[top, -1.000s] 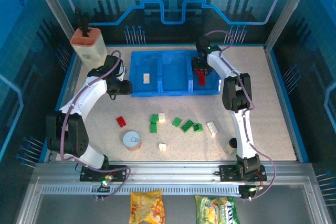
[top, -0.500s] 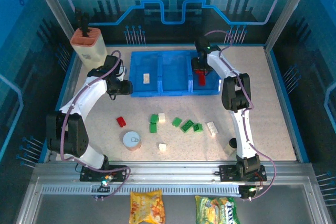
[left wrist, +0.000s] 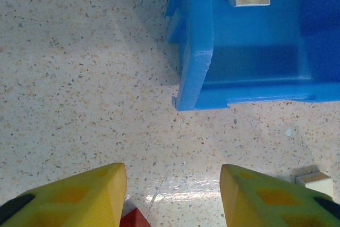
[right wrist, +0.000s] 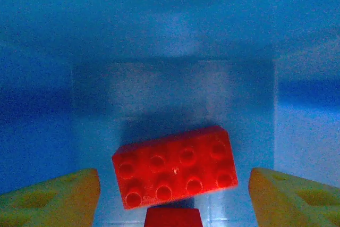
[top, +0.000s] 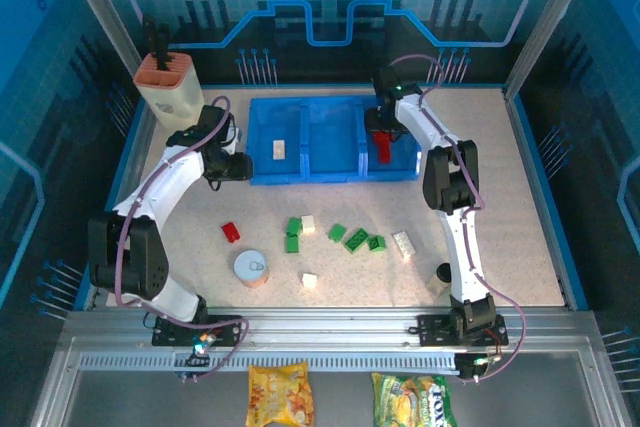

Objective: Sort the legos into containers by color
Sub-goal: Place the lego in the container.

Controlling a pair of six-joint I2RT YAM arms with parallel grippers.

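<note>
**Red lego [right wrist: 175, 166] lies free in the tray's right compartment; the loose ones wait toward the near edge**

The blue tray [top: 310, 177] sits in the middle of the table toward the far edge. The right tool [top: 381, 129] hangs over its right compartment with its jaws apart on either side of the red lego, touching neither end and gripping nothing. The brick rests on the compartment floor, studs up. Its long axis runs roughly from jaw to jaw, a little tilted. A further scrap of red shows at the bottom of the wrist view, and I cannot tell what it is.

The left tool [left wrist: 172, 192] hovers just off the tray's near left corner, jaws apart over bare table and holding nothing. A white lego [top: 278, 148] lies in the left compartment.

The next pick seems to turn on which arm is nearer. The loose red lego [top: 231, 232] lies slantwise on the left half, toward the near edge from the left tool, so the left arm looks the closer. The green legos [top: 356, 240] and a white lego on the table [top: 403, 244] are strung across the middle between the arms. To reach them, the right tool would have to lift clear of the tray's near wall.

The table is flat and speckled. Most bricks stand apart, though two greens [top: 293, 234] sit together with a white one just beside them, which is tight for jaws. A silver can [top: 251, 268] stands near the loose red lego, apart from it.
</note>
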